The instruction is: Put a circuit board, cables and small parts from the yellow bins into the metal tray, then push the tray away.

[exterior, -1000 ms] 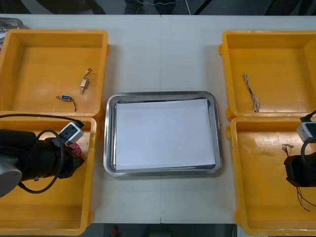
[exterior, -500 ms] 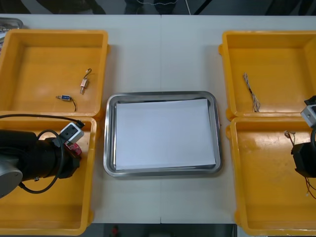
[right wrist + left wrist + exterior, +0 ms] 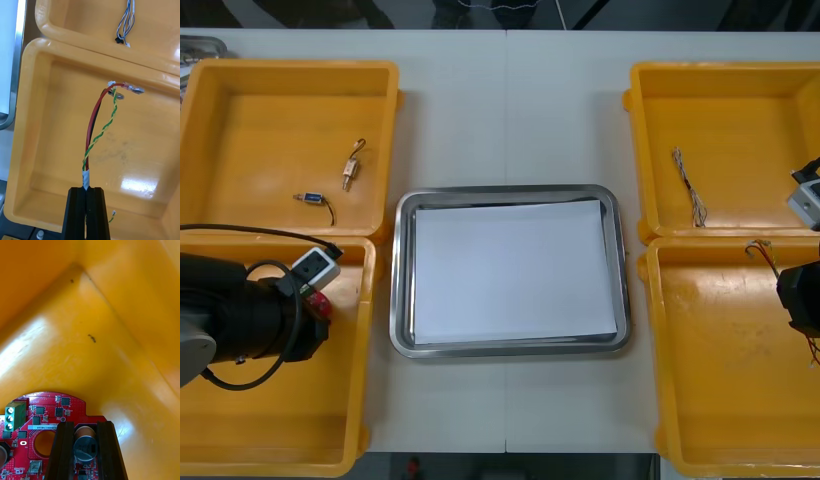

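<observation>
In the near left yellow bin (image 3: 280,420), my left gripper (image 3: 315,322) is shut on a round red circuit board (image 3: 321,304). The left wrist view has its fingers (image 3: 64,442) clamped on a round metal part of the circuit board (image 3: 45,408), close to the bin's floor. Over the near right bin (image 3: 720,400), my right gripper (image 3: 792,292) is shut on a red and yellow cable (image 3: 760,252). In the right wrist view the gripper (image 3: 89,189) pinches the taped middle of the cable (image 3: 98,123), whose metal-tipped far end hangs free above the bin's floor.
The metal tray (image 3: 402,300), white inside, lies between the bins. The far left bin holds a small metal part (image 3: 352,168) and a short black cable (image 3: 313,200). A blue and white cable (image 3: 688,185) lies in the far right bin, also seen as the cable (image 3: 125,18).
My left gripper has shut on the circuit board and drawn back a little to the left. The right gripper has carried the cable away from me, toward the bin's far wall.
</observation>
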Motion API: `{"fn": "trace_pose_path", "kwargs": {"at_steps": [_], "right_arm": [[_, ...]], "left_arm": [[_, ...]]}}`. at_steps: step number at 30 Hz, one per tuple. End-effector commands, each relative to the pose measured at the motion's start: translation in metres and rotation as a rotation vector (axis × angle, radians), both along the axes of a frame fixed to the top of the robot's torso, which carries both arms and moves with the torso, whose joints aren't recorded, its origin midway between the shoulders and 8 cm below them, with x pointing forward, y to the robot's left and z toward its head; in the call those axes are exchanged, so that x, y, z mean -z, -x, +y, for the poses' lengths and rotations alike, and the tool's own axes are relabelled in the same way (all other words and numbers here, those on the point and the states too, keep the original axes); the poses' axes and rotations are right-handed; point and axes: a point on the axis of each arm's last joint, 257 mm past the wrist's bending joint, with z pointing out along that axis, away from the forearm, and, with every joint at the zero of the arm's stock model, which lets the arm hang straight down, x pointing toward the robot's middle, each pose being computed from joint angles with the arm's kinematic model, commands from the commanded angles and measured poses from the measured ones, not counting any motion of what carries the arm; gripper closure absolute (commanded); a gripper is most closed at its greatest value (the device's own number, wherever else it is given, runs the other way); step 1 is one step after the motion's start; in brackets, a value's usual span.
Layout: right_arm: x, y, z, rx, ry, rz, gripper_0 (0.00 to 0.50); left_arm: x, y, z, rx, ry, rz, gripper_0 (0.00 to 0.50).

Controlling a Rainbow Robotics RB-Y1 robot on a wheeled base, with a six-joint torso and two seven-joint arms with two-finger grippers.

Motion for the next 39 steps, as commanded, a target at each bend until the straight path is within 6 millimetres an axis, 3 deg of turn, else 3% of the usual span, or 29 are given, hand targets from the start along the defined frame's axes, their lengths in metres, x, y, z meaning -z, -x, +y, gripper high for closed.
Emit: {"fn": "trace_pose_path", "kwargs": {"at_steps": [1,11,23,30,39], "right_arm": [[-0.020,-0.009,-0.007,-0.045,0.040,-0.023,0.500],[-0.025,-0.014,0.000,-0.091,0.054,-0.018,0.500],[-0.028,-0.020,0.014,-0.142,0.074,-0.026,0.500],[-0.025,-0.023,0.018,-0.174,0.125,-0.019,0.500],[-0.026,-0.020,0.026,-0.206,0.113,-0.006,0.500]], "left_arm": [[-0.042,-0.011,0.007,-0.004,-0.019,-0.041,0.500],[-0.081,0.002,0.009,-0.014,-0.043,-0.025,0.500],[-0.117,0.014,-0.012,0.014,-0.020,-0.048,0.500],[-0.137,0.013,-0.039,0.059,0.018,-0.069,0.500],[-0.144,0.006,-0.081,0.119,0.056,-0.095,0.500]]}}
